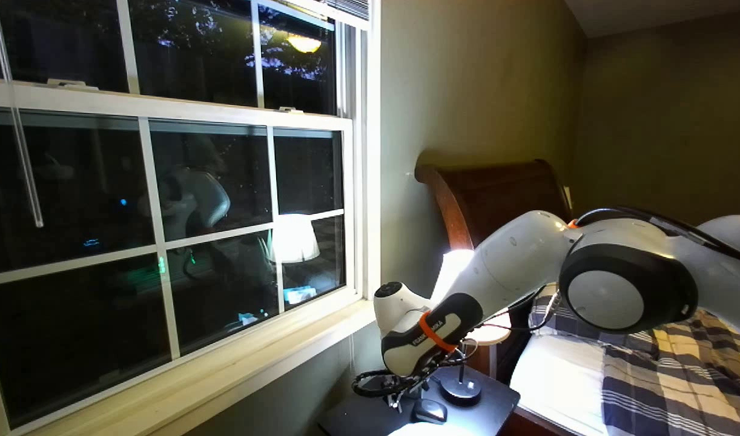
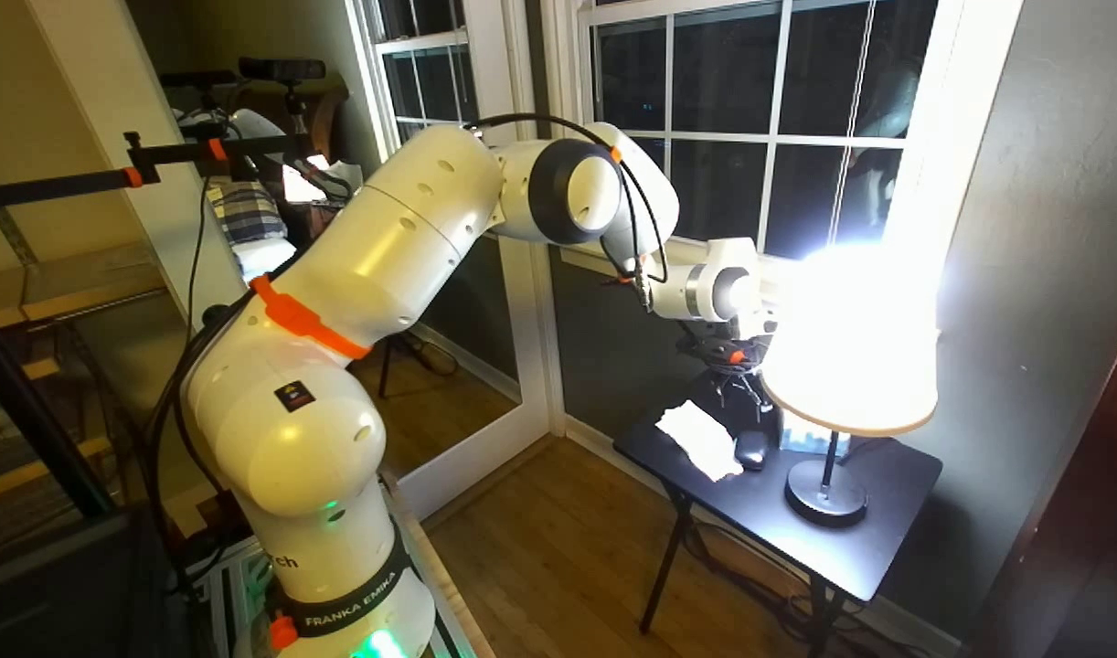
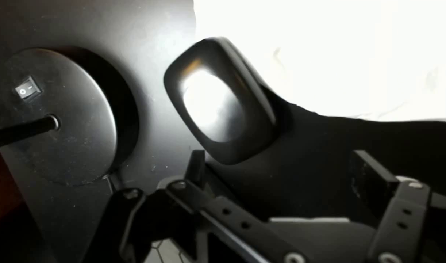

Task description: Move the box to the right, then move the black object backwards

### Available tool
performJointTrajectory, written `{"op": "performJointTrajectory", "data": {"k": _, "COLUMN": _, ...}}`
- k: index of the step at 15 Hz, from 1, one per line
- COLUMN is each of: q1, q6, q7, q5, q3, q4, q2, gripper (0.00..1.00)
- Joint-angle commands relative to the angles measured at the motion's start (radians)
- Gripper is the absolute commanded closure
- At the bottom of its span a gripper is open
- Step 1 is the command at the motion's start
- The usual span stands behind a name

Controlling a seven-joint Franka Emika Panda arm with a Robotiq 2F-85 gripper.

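Observation:
The box [image 2: 807, 435] is pale with bluish marks and stands on the black table behind the lamp, partly hidden by the lamp shade. A pale patterned surface [image 3: 166, 252] shows between the gripper's links in the wrist view; I cannot tell if it is the box. The black object [image 3: 223, 106] is rounded, glossy and mouse-like, and lies on the table; it also shows in both exterior views [image 1: 430, 411] [image 2: 751, 449]. My gripper [image 3: 281, 162] is open and empty. Its fingers are just short of the black object's near end, with the left fingertip close to it. The gripper hangs low over the table [image 2: 744, 398].
A lit lamp stands on a round black base [image 2: 825, 493], left of the black object in the wrist view [image 3: 73, 120]. A white cloth or paper [image 2: 700, 440] lies against the black object's other side. The small black table [image 2: 856, 557] stands beside the wall and window.

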Motion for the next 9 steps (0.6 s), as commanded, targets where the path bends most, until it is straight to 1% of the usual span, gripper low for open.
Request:
{"op": "performJointTrajectory", "data": {"k": 1, "q1": -0.014, "q6": -0.053, "q7": -0.107, "q5": -0.042, "q3": -0.007, "q4": -0.001, "q2": 0.010, "gripper": 0.00}}
{"op": "performJointTrajectory", "data": {"k": 4, "q1": -0.032, "q6": -0.109, "q7": -0.176, "q5": -0.053, "q3": 0.005, "q4": 0.009, "q2": 0.018, "gripper": 0.00}}
{"op": "performJointTrajectory", "data": {"k": 9, "q1": -0.049, "q6": -0.131, "q7": -0.253, "q5": -0.060, "q3": 0.016, "q4": 0.028, "q2": 0.042, "gripper": 0.00}}
